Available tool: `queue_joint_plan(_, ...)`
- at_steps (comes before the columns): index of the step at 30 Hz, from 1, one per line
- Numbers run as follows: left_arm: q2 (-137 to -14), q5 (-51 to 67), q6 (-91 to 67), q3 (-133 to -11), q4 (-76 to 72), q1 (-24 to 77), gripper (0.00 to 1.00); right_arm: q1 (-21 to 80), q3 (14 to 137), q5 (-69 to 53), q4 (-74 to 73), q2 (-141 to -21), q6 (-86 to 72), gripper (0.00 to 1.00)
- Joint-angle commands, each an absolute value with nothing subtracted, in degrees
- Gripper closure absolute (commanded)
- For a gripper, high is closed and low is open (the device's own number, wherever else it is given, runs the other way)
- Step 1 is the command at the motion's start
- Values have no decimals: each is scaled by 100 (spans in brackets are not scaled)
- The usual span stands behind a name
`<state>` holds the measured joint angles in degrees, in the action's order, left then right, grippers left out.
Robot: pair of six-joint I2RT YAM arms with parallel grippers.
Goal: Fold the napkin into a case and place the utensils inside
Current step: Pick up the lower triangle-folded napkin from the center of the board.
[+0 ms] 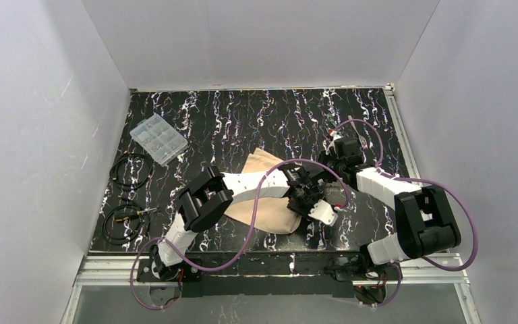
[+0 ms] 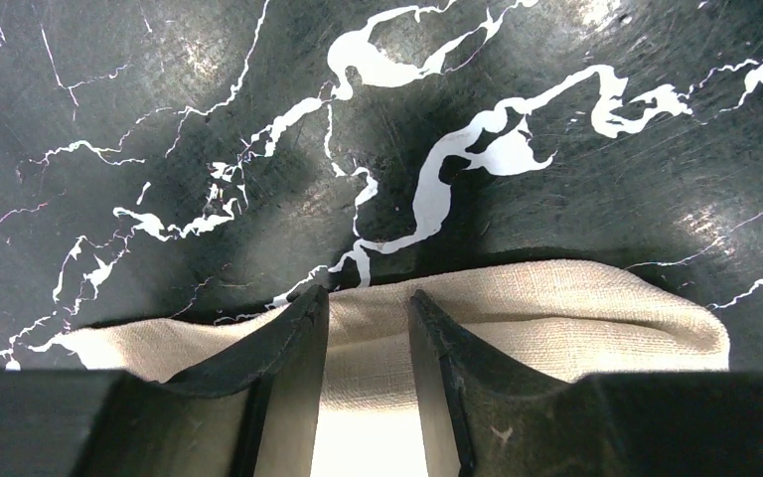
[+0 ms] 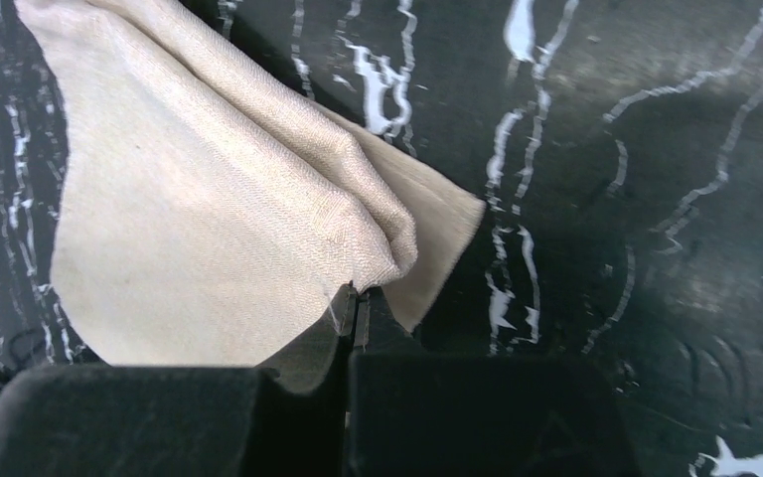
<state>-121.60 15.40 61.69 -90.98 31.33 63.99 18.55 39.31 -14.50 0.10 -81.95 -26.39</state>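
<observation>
One tan napkin (image 1: 270, 217) lies folded at the centre of the table (image 1: 243, 115). The right gripper (image 3: 358, 294) is pinched tight on a bunched edge of it. The left gripper (image 2: 368, 298) straddles another edge, jaws narrowly apart. One fork (image 1: 363, 126) lies at 2 o'clock, one clear compartment box (image 1: 158, 138) at 10, and two cable coils (image 1: 130, 170) at 8 and 9.

Black tabletop (image 1: 243, 115) with white marble veins, tan-beige cloth napkin (image 1: 270, 216) around the middle, clear plastic compartment box (image 1: 158, 138) toward the far-left corner, black cable coils (image 1: 125, 217) along the left edge.
</observation>
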Motion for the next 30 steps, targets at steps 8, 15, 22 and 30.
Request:
queue_joint_plan(8, -12138, 1552, 6031, -9105, 3529, 6416, 60, 1644, 4003, -1632, 165, -8739, -2401, 99)
queue_joint_plan(15, -11624, 2074, 5562, -9258, 3659, 6377, 5, 1644, 4171, -1602, 49, -9009, -2249, 98)
queue_joint_plan(22, -10778, 2969, 5475, -9566, 4832, 6073, 2, 1649, 4265, -1505, -182, -9119, -2156, 95)
queue_joint_plan(30, -9803, 2922, 5671, -8338, 5061, 4975, 1, 1644, 4605, -1278, -663, -9157, -1854, 86)
